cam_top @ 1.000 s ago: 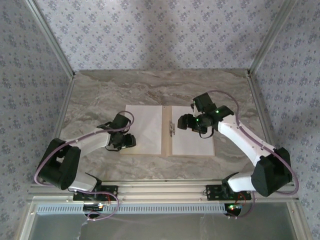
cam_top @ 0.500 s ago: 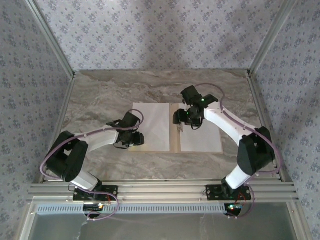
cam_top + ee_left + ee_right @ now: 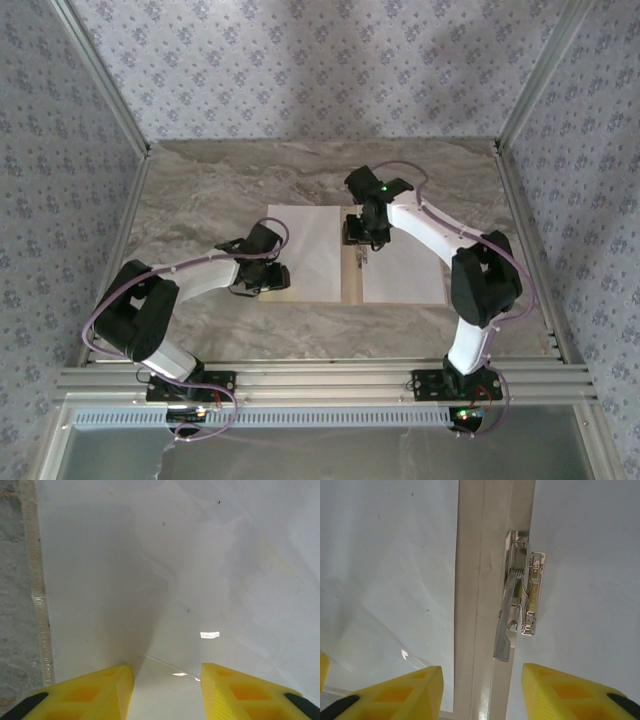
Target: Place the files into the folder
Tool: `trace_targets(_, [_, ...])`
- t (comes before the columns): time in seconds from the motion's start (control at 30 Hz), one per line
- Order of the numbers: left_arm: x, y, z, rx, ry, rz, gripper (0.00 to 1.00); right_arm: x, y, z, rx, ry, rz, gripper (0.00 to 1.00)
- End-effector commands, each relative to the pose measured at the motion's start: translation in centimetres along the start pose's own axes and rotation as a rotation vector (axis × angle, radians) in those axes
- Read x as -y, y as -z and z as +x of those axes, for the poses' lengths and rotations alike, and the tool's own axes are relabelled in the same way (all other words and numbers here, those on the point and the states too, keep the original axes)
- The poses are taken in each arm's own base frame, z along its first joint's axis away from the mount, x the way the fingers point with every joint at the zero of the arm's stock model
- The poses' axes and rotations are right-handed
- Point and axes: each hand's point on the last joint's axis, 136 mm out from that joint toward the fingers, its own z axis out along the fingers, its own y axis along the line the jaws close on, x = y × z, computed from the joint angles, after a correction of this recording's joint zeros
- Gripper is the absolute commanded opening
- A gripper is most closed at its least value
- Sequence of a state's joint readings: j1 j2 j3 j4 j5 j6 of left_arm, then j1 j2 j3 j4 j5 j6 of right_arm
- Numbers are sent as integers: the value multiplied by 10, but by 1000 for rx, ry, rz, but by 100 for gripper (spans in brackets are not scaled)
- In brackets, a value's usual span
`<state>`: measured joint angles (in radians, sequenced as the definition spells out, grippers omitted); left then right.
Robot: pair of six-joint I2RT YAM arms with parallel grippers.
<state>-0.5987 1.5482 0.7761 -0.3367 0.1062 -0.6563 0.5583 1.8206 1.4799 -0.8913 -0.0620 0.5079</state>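
From above, the folder lies open on the bench, with the files laid one on each half. Your left claw sits at the outer edge of the left sheet, and your right claw is over the spine.

On the left wrist, the jaws stand partly apart with nothing between them, low over the left sheet near the folder's rim. If you push sideways here, the thin paper may buckle or slide off the cover.

On the right wrist, the jaws are part-open and empty, straddling the spine just short of the metal clip. The right sheet meets the clip, but you cannot tell whether it is tucked under. If you come down off-centre, a finger could catch the clip's lever. The folder looks loose, so a snag would likely drag it and shift both sheets.
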Motion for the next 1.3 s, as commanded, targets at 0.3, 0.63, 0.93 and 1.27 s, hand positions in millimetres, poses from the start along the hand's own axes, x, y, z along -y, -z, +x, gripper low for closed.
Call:
trace_targets(0.3, [-16,-6,17,-57,19,-69,43,3,-11,7,-66,21,73,39])
trace_targets(0.63, [-17,-7,19,-59,23,-68,43,6,-15,11,-84,19,97,33])
trace_targets(0.93, [-18,-8,21,-64,25,-71,43,6,-18,11,-95,16,96,27])
trace_targets(1.27, [-19,-8,22,-67,26,-73,43,6,-22,11,-102,14,96,24])
